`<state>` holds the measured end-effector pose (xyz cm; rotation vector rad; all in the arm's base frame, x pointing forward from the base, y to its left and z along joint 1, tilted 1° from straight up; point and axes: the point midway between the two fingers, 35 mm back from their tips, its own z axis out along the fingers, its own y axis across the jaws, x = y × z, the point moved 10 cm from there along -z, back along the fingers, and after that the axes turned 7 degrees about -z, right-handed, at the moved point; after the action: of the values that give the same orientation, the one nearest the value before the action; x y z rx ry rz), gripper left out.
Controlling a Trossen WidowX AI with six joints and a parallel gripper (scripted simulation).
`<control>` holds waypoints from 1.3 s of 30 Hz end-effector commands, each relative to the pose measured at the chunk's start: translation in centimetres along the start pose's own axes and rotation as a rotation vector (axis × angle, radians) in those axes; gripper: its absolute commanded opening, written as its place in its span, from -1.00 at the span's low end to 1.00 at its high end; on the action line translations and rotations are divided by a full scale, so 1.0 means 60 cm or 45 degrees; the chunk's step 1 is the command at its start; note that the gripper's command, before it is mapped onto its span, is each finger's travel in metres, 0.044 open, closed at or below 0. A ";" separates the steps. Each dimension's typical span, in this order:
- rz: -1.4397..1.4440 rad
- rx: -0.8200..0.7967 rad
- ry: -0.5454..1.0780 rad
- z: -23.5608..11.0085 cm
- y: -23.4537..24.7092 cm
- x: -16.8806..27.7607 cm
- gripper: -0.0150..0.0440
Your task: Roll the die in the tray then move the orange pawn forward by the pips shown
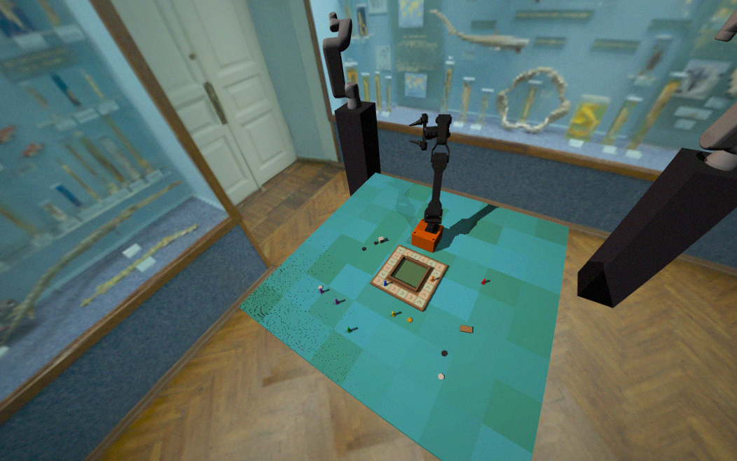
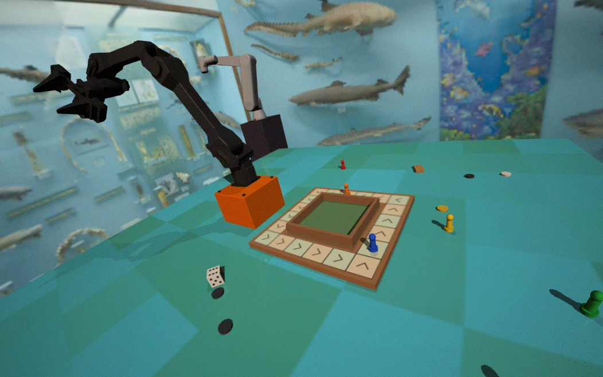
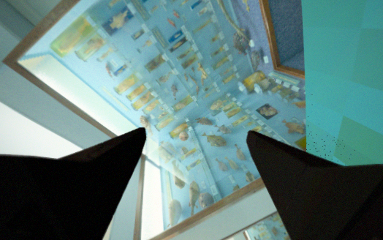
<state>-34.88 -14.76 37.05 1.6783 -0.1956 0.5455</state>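
Observation:
A square board (image 1: 398, 293) (image 2: 311, 259) of arrow squares lies on the teal table, with a brown-walled tray (image 1: 396, 281) (image 2: 327, 238) in its middle. My orange pawn (image 1: 433, 278) (image 2: 346, 188) stands on the track on the board's far side as the exterior view shows it. A blue pawn (image 1: 385, 282) (image 2: 372, 242) stands on another track square. The white die (image 1: 381, 238) (image 2: 215, 275) lies on the table off the board, left of the arm's orange base (image 1: 426, 235) (image 2: 250, 200). My gripper (image 1: 419, 132) (image 2: 59, 94) (image 3: 196, 134) is open and empty, high in the air, pointing away from the table.
Other pawns stand off the board: red (image 1: 483, 281) (image 2: 342, 164), yellow (image 1: 392, 313) (image 2: 449, 222), green (image 1: 349, 328) (image 2: 591, 303), purple (image 1: 336, 300) and magenta (image 1: 320, 289). Black discs (image 2: 217, 292) (image 2: 225, 326), an orange disc (image 2: 442, 208) and a brown tile (image 1: 465, 328) (image 2: 418, 168) lie around.

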 end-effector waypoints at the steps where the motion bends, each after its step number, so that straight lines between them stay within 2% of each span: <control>1: -0.006 0.010 0.003 0.004 -0.001 0.000 0.78; 5: -0.143 0.201 0.072 0.091 -0.035 0.001 0.44; 15: -0.657 0.727 0.387 0.316 -0.175 0.070 0.44; 23: -1.183 1.087 0.769 0.437 -0.327 0.185 0.44; 30: -1.719 1.324 1.190 0.475 -0.478 0.309 0.44; 34: -2.092 1.414 1.474 0.458 -0.566 0.373 0.44; 39: -2.583 1.461 1.852 0.407 -0.664 0.437 0.44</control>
<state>8.19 -29.38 13.53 1.3478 2.6200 0.1164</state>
